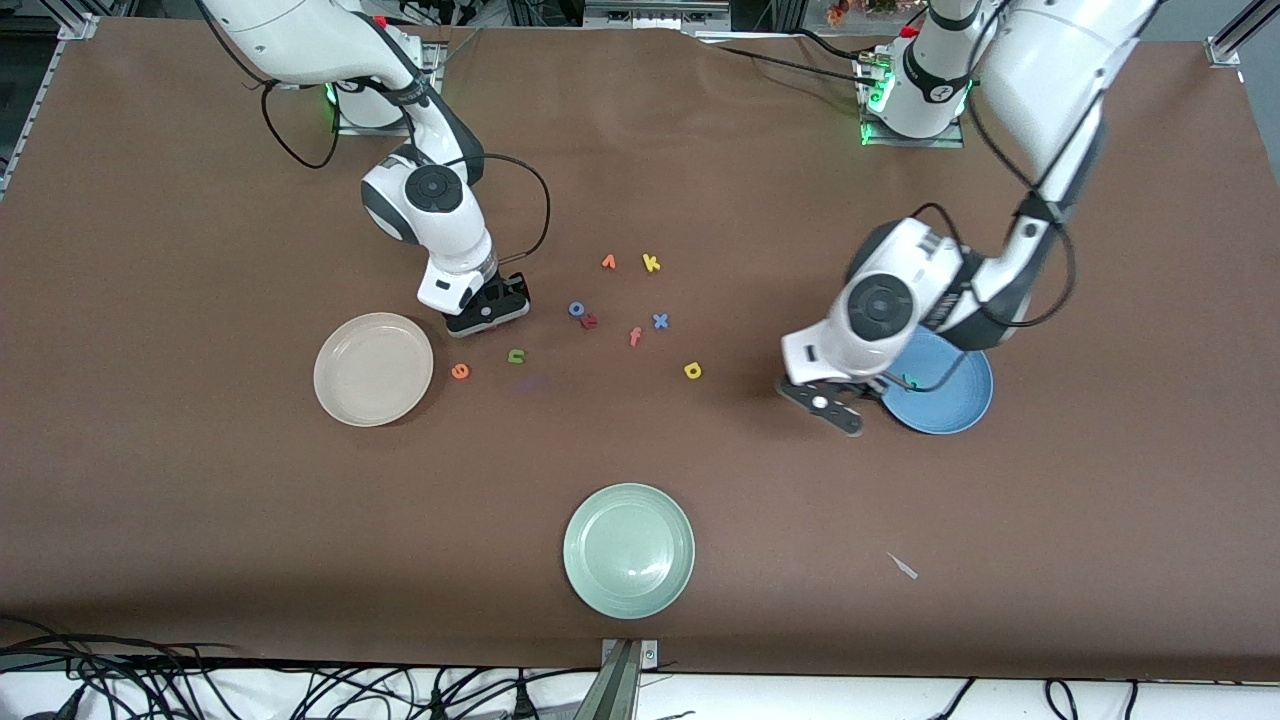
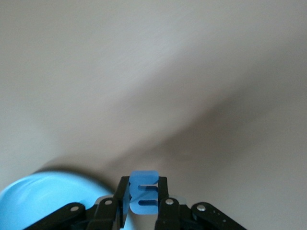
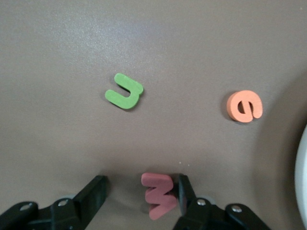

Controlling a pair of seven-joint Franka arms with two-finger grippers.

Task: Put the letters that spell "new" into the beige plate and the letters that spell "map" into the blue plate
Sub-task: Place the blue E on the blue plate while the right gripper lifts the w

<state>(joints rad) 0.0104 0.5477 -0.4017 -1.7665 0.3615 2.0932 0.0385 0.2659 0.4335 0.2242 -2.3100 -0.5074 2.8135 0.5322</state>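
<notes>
Item, my left gripper [image 2: 143, 203]: pressed together on the periwinkle m [image 2: 143, 192], held up at the lower middle of the left wrist frame, its legs pointing sideways, beside the rim of the blue plate [image 1: 955, 400]; a teal letter [image 1: 909, 381] already lies in that plate.

Item, my right gripper [image 3: 139, 201]: fingers spread, low over the cloth at centre-left of the front frame, one finger touching the pinkish-red w [image 3: 159, 194]; the w's long axis runs up the wrist frame.

Item, green n [image 1: 516, 356]: flat, opening to the right in the front frame; orange e [image 1: 460, 371] beside it, near the beige plate [image 1: 345, 400]; that plate holds nothing.

Item, yellow a [image 1: 693, 371]: flat, mid-frame.

Item, brown tablecloth [image 1: 200, 520]: covers the whole table; pale green plate [image 1: 600, 580] at lower centre; loose cables [image 1: 150, 685] along the bottom edge.
</notes>
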